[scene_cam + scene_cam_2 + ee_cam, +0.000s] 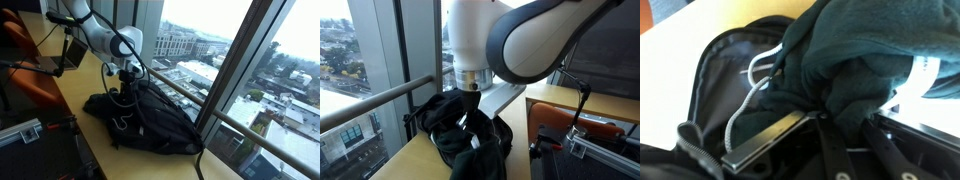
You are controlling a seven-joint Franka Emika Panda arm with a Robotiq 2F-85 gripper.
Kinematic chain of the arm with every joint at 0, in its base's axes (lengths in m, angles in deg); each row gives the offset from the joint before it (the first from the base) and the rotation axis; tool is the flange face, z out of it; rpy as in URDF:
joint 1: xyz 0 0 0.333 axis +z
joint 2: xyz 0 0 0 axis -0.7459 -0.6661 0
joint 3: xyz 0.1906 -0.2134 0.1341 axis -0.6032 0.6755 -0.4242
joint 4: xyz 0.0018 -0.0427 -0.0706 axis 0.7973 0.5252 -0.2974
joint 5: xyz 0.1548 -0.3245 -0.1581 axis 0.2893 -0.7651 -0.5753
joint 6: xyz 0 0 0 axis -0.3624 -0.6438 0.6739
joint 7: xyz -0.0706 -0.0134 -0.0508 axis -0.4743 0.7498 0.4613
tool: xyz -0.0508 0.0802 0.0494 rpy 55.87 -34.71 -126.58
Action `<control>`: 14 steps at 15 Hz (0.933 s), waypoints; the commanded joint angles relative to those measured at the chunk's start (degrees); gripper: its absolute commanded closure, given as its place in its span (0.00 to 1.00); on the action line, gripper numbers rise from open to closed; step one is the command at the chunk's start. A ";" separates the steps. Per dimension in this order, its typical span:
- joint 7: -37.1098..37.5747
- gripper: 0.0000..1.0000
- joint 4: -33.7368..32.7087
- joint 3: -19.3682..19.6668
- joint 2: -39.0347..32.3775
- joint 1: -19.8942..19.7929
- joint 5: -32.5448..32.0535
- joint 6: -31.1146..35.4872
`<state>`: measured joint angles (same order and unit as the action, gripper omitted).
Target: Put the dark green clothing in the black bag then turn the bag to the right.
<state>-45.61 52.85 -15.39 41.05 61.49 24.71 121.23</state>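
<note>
Green clothing hangs bunched in the claw, which looks clamped on it, over the open mouth of the black bag and partly inside. Letting go and turning the bag to the right remain undone, I'd say.
</note>
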 commanded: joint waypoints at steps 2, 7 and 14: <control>3.85 0.97 0.54 4.10 7.84 1.23 -15.45 -1.02; 12.39 0.97 -0.78 3.63 6.17 1.57 -34.38 0.98; 27.76 0.97 -9.04 3.92 -8.56 -1.23 -59.46 -0.50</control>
<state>-21.52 51.69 -12.44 40.71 62.81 -26.99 121.34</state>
